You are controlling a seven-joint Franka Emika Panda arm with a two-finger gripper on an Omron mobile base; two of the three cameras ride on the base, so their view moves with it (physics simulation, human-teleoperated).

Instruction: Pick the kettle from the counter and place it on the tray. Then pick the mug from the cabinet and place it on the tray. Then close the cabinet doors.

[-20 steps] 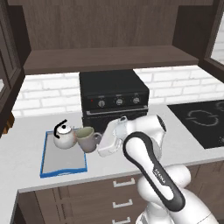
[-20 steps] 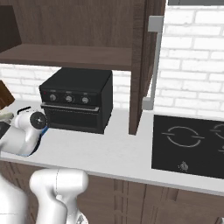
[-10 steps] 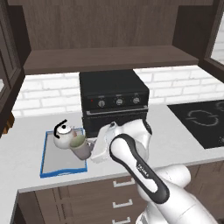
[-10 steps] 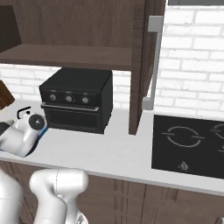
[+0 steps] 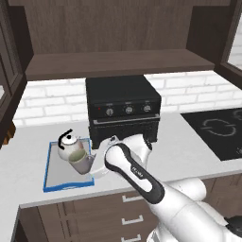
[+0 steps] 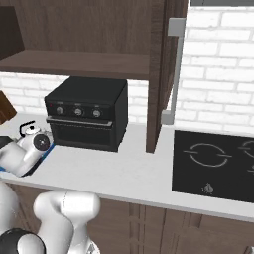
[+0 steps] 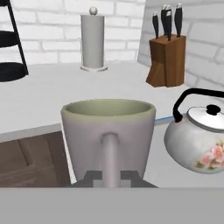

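One kettle [image 5: 67, 148] sat inside the one blue-rimmed tray [image 5: 53, 180] at counter [image 5: 28, 156] left w/ one mug [image 5: 80, 161] over tray's right edge just right of kettle, gripper [image 7: 111, 176] clamped shut on mug handle, cabinet [image 5: 118, 61] shelf bare.

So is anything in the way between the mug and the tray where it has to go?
Nothing visible is. The tool is shut on the mug by its handle, and the mug is already over the tray. The kettle sits on the tray right beside it, close but not underneath.
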